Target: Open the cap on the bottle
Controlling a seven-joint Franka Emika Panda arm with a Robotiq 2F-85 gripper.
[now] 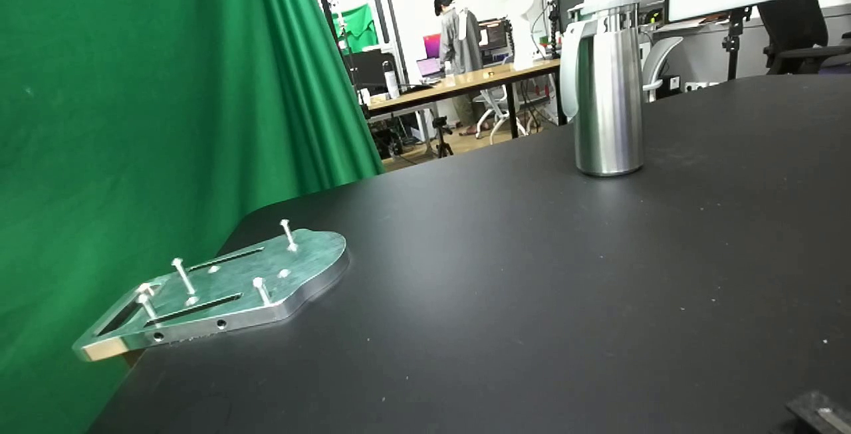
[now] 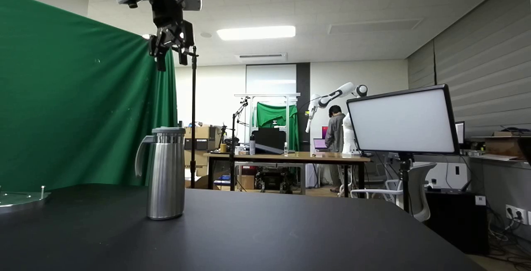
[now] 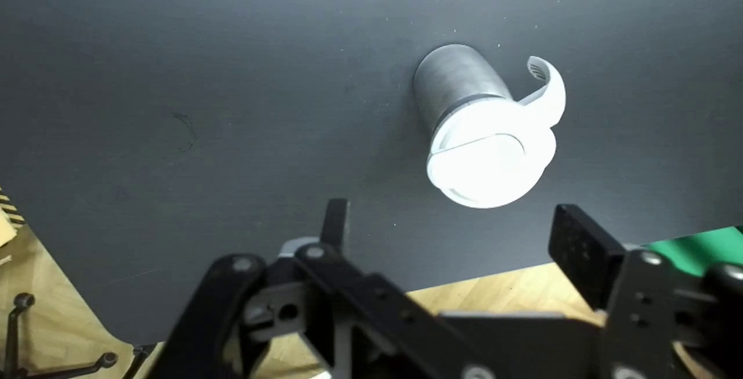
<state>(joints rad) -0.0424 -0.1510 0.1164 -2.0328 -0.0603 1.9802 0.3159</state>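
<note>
We're holding the claw [image 3: 451, 210] with jaws standing wide apart. Past it we're seeing the cap [image 3: 487, 158] sitting on the bottle [image 3: 455, 80], which is standing upright on the black table [image 3: 232, 135], well below the claw. In an exterior view, a green curtain [image 2: 83, 96] is hanging behind the bottle; farther back, beyond a wooden desk [image 2: 298, 157], a person [image 2: 335, 132] is standing.

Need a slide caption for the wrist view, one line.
Open end effector clear of the upright steel bottle on the black table, pale cap in place and handle in view.
</note>
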